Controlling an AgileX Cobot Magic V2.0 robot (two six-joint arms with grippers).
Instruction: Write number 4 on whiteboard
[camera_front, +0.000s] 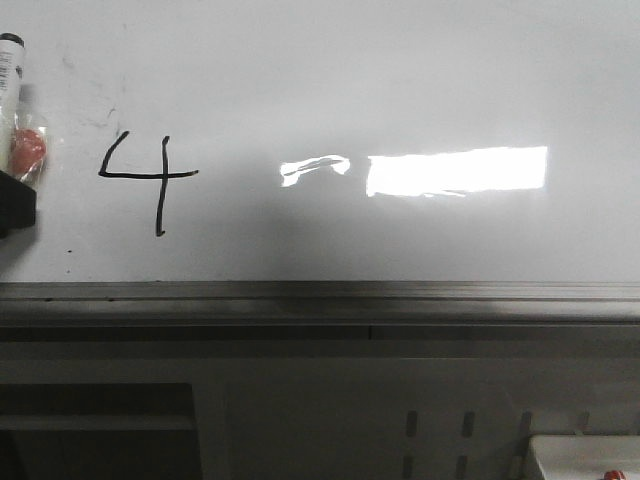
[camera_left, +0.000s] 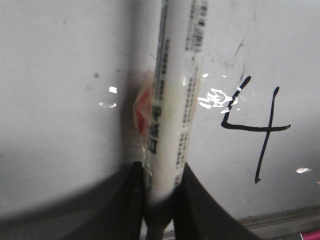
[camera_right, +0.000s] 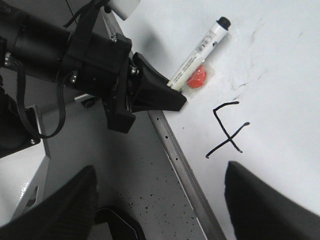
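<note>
A black hand-drawn number 4 (camera_front: 150, 178) stands on the left part of the glossy whiteboard (camera_front: 400, 80). It also shows in the left wrist view (camera_left: 256, 127) and the right wrist view (camera_right: 227, 129). My left gripper (camera_left: 161, 172) is shut on a white marker (camera_left: 175, 100) that has printed text and an orange-red patch beside it. The marker (camera_front: 8, 75) lies at the far left edge of the front view, left of the 4, and shows in the right wrist view (camera_right: 200, 50) with its black tip pointing away. My right gripper (camera_right: 160, 200) is open and empty over the board's edge strip.
A grey metal edge strip (camera_front: 320, 295) runs along the board's near side. A bright rectangular light reflection (camera_front: 455, 170) lies on the board right of the 4. The left arm's black body (camera_right: 75, 60) and cables sit over the grey speckled surface (camera_right: 145, 175) beside the board.
</note>
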